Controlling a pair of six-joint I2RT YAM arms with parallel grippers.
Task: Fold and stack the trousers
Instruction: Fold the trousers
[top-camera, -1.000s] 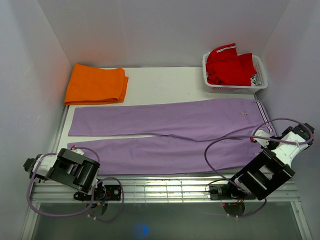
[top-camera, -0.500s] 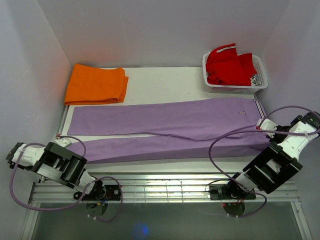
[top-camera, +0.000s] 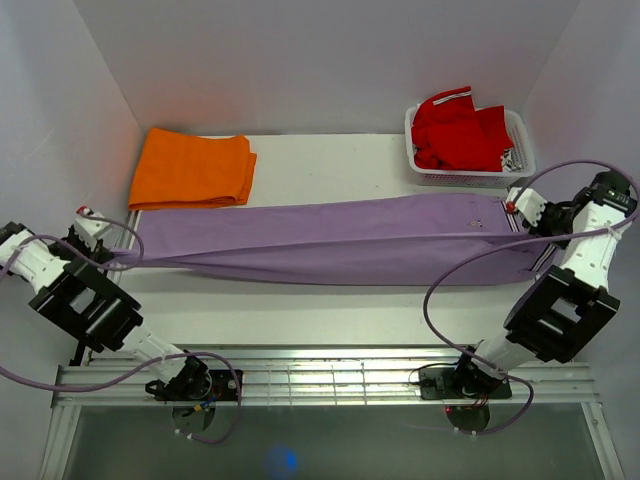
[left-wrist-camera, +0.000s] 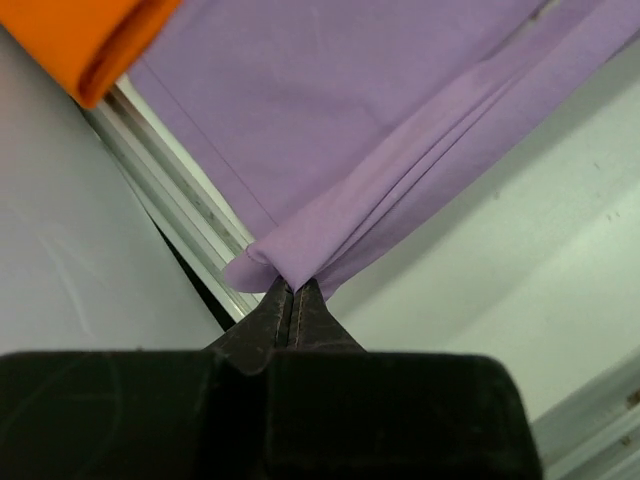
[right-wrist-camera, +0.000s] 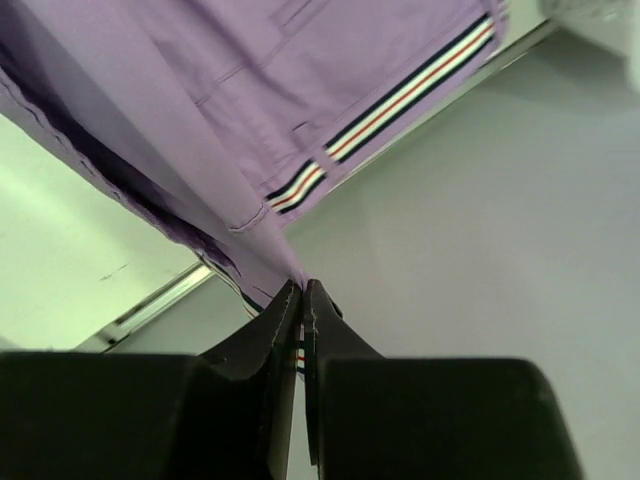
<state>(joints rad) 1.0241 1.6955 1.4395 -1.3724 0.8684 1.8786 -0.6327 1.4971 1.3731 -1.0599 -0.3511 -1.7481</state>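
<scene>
The lilac trousers (top-camera: 330, 240) lie stretched across the table, the near leg lifted and being brought toward the far leg. My left gripper (top-camera: 112, 257) is shut on the near leg's cuff at the left end; the left wrist view shows the cuff (left-wrist-camera: 300, 250) pinched between the fingers. My right gripper (top-camera: 525, 218) is shut on the waistband at the right end; the right wrist view shows striped waist fabric (right-wrist-camera: 270, 235) held at the fingertips. Both ends are held above the table.
A folded orange garment (top-camera: 192, 168) lies at the back left. A white basket (top-camera: 428, 175) with a red garment (top-camera: 458, 132) stands at the back right. White walls close in on both sides.
Both grippers have carried the near leg away from the front edge toward the back, bringing it toward the far leg. The arms have swung outward and back.
</scene>
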